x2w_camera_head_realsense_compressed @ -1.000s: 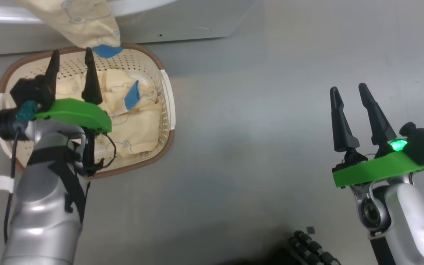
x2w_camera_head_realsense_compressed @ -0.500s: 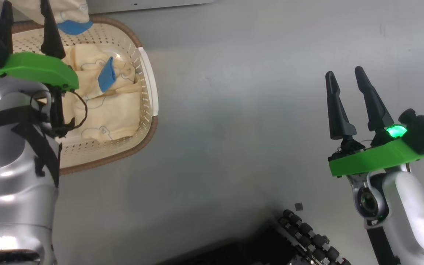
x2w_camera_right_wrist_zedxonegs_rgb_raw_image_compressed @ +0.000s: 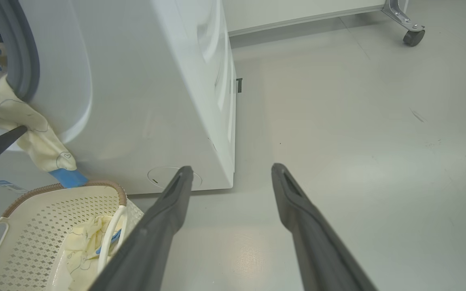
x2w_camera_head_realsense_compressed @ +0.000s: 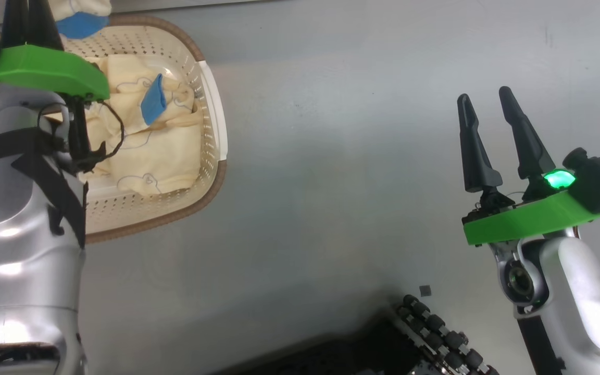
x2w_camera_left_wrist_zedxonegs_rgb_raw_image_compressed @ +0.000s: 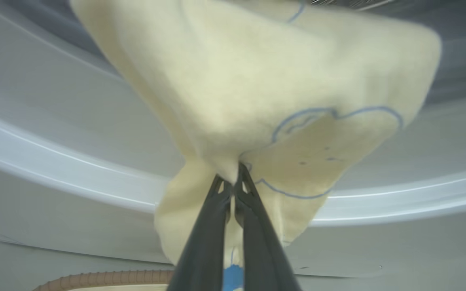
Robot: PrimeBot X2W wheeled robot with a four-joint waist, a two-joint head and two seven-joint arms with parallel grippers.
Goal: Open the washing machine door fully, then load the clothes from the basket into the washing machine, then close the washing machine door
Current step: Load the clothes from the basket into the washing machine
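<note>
- Left gripper (x2w_camera_left_wrist_zedxonegs_rgb_raw_image_compressed: 233,178): fingers pressed together, clenched on a fold of a pale yellow cloth piece (x2w_camera_left_wrist_zedxonegs_rgb_raw_image_compressed: 257,81) with blue bear outlines.
- The cloth piece hangs above the far rim of the basket (x2w_camera_head_realsense_compressed: 207,156). Its blue trim patch dangles just over that rim.
- In the right wrist view the top of the cloth piece lies against the grey gasket (x2w_camera_right_wrist_zedxonegs_rgb_raw_image_compressed: 22,60) of the washing machine (x2w_camera_right_wrist_zedxonegs_rgb_raw_image_compressed: 144,81). How far it reaches inside I cannot tell, as the frame cuts it off there.
- The washing machine is a white box standing just behind the basket, with its front panel facing it.
- The basket sits on the grey floor (x2w_camera_head_realsense_compressed: 331,182). It is cream with perforated walls, a brown rim and a white handle on the side toward the right arm.
- More clothes (x2w_camera_head_realsense_compressed: 149,151) lie crumpled in the basket's bottom, the same yellow fabric, with one blue patch standing up on top.
- The left forearm reaches across the basket's near side and hides part of it in the head view.
- Right gripper (x2w_camera_head_realsense_compressed: 482,94): fingers spread apart, nothing between them, holding nothing.
- The right gripper is well apart from the basket, out to its right over bare floor, fingers pointing toward the washing machine's corner.
- A caster (x2w_camera_right_wrist_zedxonegs_rgb_raw_image_compressed: 413,37) sits far beyond the basket, past the washing machine's side.
</note>
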